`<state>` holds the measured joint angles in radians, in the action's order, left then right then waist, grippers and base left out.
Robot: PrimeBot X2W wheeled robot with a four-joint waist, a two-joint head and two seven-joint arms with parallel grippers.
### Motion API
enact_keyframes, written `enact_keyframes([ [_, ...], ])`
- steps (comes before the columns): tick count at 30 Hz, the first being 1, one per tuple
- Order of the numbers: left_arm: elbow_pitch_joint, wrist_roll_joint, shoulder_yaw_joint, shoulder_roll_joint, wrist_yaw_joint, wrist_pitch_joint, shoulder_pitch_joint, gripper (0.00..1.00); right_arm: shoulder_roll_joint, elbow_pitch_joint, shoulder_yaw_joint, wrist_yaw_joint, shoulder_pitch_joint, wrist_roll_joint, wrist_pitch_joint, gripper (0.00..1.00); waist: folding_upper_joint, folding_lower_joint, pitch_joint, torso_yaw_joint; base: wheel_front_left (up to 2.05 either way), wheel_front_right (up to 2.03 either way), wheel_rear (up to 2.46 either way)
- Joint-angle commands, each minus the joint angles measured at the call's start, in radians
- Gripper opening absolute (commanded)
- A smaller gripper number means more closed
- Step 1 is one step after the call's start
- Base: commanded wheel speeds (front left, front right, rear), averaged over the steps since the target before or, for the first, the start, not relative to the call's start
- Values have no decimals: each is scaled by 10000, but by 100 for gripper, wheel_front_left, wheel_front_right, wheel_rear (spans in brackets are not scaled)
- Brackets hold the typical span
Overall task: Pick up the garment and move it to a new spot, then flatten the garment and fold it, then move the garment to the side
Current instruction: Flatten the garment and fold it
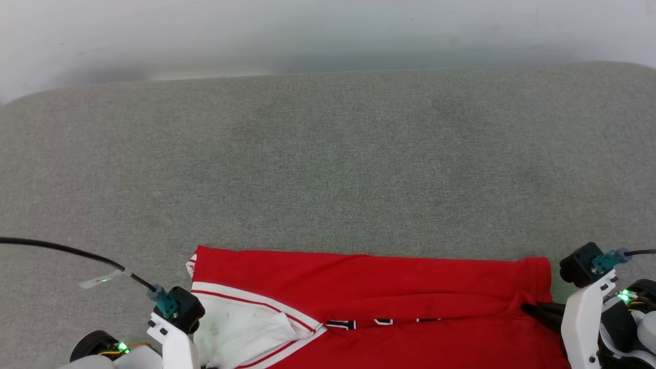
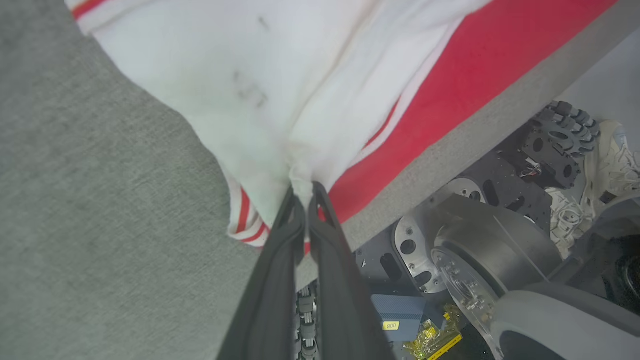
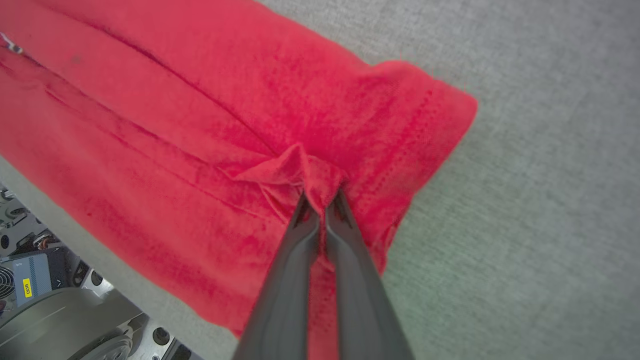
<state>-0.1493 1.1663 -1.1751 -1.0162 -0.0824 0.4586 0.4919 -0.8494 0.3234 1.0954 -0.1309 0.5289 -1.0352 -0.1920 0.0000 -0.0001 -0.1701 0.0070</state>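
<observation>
Grey table (image 1: 328, 154) bears the garment (image 1: 384, 287), left claw (image 2: 304, 192) and right claw (image 3: 321, 197) both pinching it.

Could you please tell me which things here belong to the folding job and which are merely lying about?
Job: red jersey, pinched by the left end effector and right end effector; grey padded surface.
Lying about: black cable; white shoe near the robot's wheeled base.

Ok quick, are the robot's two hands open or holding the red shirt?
Left gripper: shut on the garment, pinching its white lining.
Right gripper: shut on the garment, pinching a red fold.
</observation>
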Motion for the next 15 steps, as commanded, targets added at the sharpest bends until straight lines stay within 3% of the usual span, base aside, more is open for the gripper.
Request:
enact_keyframes([
  [1,155,48,-28,149,50,-89,-152,0,122,106,19,4,-127,70,34,0,0,1,-20,-10,0,0,0],
  [3,431,-31,16,326,74,-312,-140,0,292,269,-40,4,-162,121,98,0,0,1,3,-21,0,0,0],
  [4,523,-68,36,387,78,-411,-145,69,319,330,-104,5,-135,168,148,4,0,1,42,-30,0,0,0],
  [5,588,-182,75,416,89,-569,-94,100,297,325,-149,5,-93,269,208,60,0,1,99,-27,0,0,0],
  [6,615,-254,141,425,40,-752,-53,100,263,293,-229,5,-53,343,291,100,0,1,162,-23,0,0,0],
  [12,260,-750,682,281,-574,-2245,-199,100,-248,-565,-1028,4,-235,481,808,100,0,1,593,-10,0,0,0],
  [15,174,-1059,1099,372,-1256,-3426,-405,100,-549,-1013,-1800,5,-408,444,1103,100,0,1,698,-22,0,0,0],
])
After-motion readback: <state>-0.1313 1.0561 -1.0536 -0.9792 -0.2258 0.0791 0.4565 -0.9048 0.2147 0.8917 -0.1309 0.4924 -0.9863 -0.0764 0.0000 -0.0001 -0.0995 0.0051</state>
